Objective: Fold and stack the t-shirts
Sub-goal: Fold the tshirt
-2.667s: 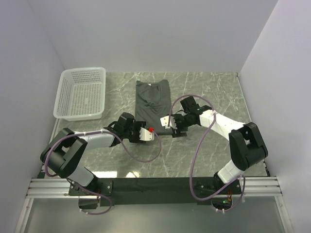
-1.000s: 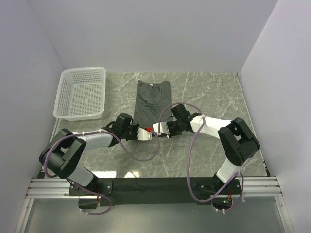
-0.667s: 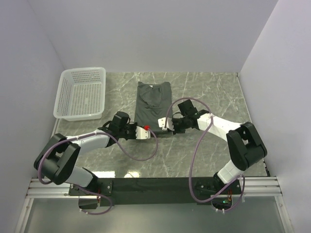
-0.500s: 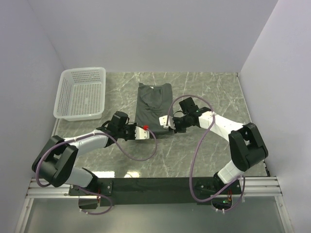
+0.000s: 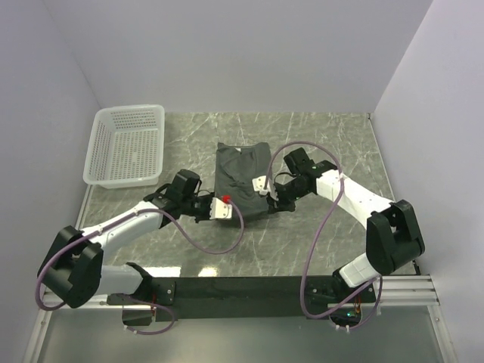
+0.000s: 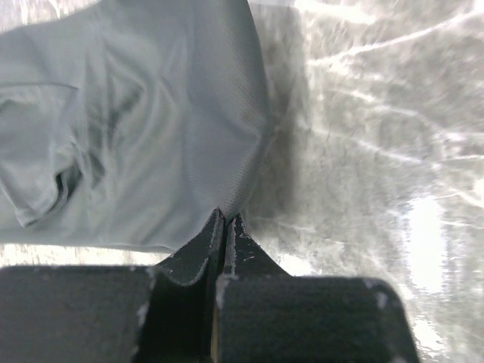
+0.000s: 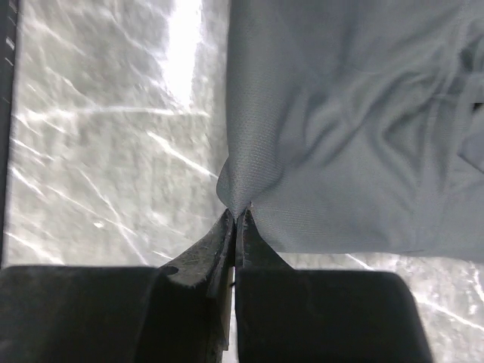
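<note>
Charcoal-grey fabric is the main thing going on: one t-shirt [image 5: 242, 162] lying on the grey-green marble bench [image 5: 340, 136], stretching away from both sets of jaws with its collar [image 5: 246, 150] at the end farthest from them. The left arm [image 5: 125, 221] comes in low, and the left jaws are pressed tight together on the near corner of the shirt on their side. From that arm's wrist camera you can see the cloth drawn into a small point right where the tips meet. There's a dark shadow on the stone just beside the pinch, so that edge looks raised a bit off the bench. Same deal across the way: the right arm [image 5: 355, 198] reaches in and the right jaws are pinching the other near corner, fabric gathered into a little peak at the tips and wrinkles fanning out beyond them. The two pinches sit near each other, with the shirt's near edge running between them. The cloth beyond the jaws is rumpled, not flat. A white mesh basket [image 5: 127, 145] sits well beyond the left jaws, off to their outer side, apart from the shirt.
</note>
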You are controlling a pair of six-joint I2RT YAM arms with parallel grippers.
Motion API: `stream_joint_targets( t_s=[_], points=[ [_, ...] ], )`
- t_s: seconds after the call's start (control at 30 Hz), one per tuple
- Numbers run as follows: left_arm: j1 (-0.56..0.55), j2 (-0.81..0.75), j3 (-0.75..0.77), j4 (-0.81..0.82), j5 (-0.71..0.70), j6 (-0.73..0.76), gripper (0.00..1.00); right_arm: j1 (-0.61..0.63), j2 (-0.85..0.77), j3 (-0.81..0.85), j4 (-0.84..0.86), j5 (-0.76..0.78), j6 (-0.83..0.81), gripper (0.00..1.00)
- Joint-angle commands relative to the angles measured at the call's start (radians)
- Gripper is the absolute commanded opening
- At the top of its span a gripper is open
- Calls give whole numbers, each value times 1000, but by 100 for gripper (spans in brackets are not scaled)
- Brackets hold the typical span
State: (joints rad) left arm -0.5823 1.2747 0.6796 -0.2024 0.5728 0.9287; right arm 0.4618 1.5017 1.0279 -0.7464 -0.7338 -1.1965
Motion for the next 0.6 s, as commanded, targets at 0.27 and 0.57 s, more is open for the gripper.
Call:
stream_joint_targets(
  t_s=[0.27,0.57],
  points=[
    [125,101,185,-83,162,5,0,-97,109,251,-31,-162,262,0],
    [197,311,395,36,138,-17,0,-166,290,435,57,-142,483,0]
  ],
)
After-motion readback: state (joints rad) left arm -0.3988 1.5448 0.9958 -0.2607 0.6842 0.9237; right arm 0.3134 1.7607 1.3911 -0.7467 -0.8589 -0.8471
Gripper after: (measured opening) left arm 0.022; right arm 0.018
